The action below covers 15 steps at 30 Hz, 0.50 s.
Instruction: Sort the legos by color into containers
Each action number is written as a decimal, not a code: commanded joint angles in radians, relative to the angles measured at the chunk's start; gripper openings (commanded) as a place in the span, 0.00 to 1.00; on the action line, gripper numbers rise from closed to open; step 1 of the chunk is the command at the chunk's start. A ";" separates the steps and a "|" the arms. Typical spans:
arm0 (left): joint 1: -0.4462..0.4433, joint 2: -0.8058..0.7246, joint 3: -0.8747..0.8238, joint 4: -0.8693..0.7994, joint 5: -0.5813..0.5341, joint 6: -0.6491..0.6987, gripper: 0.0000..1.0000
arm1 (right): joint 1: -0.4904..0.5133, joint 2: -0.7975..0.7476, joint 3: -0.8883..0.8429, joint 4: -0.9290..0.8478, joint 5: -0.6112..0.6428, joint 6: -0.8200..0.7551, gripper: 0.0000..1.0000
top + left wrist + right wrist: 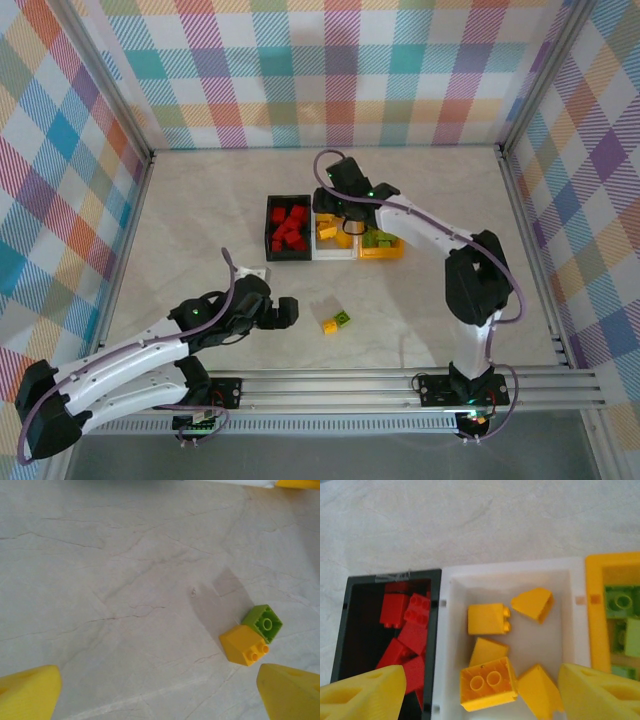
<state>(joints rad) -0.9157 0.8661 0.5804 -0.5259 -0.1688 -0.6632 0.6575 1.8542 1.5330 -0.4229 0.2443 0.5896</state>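
Loose legos: one yellow brick (243, 644) and one green brick (263, 623), touching, toward the counter's near edge, about midway along it. Whether they are clipped together is hard to tell.

Left end effector (159, 672): wide open, empty. The pair lies near, ahead and to its right, set on a diagonal with the yellow nearer.

Right end effector (480, 680): open, empty, above the white bin (510, 566), well apart from the pair.

The left is the nearer; likely its pick.

You have a pale, marbled table (200, 220). Near the centre of the frame a black bin (267, 228), a white bin (335, 256) and an orange bin (382, 255) stand on it in a row, side by side. Below them, well apart, a yellow brick (329, 325) touches a green brick (343, 319).
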 commanded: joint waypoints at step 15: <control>-0.168 0.395 0.107 0.237 0.134 0.172 0.97 | 0.056 -0.605 -0.680 0.162 -0.091 0.118 0.84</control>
<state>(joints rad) -1.0634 1.2232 0.6640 -0.3550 -0.0738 -0.5350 0.7010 1.3170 0.9047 -0.3000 0.1654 0.6582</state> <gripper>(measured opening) 0.969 0.834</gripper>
